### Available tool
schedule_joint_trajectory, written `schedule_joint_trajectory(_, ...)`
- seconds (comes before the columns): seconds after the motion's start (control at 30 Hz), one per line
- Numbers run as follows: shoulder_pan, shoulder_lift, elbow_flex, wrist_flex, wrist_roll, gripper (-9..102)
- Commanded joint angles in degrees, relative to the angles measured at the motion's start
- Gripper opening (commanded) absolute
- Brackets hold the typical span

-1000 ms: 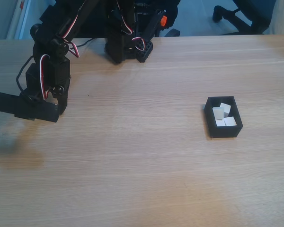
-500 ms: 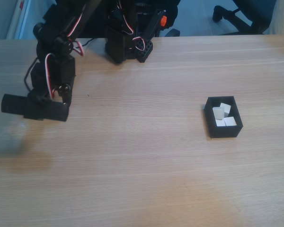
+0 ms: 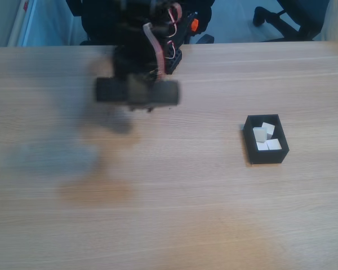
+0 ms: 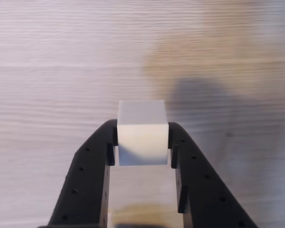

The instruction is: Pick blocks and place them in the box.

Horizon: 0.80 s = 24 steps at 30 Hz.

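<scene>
Blocks fill much of the box [image 3: 265,155], which sits on the wooden table [image 3: 186,214]; several white cubes [image 3: 261,135] lie inside it. Well left of the box, the arm [image 3: 138,90] is blurred. The gripper [image 4: 142,145] has its jaws closed snugly on one block [image 4: 142,137]. This looks like the carrying step; next, bring it over the box and release.

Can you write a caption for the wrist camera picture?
Claw pinching a white block above the wooden table.
</scene>
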Motion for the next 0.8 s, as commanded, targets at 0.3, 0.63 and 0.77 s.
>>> schedule_joint_trajectory(0.3, -29.3, 7.4, 2.5, -11.8, 17.4, 0)
schedule_joint_trajectory(0.63, -41.3, 2.9, 3.8, -27.1, 16.1, 0)
schedule_joint_trajectory(0.77, -43.2, -0.8, 2.2, -31.6, 15.6, 0)
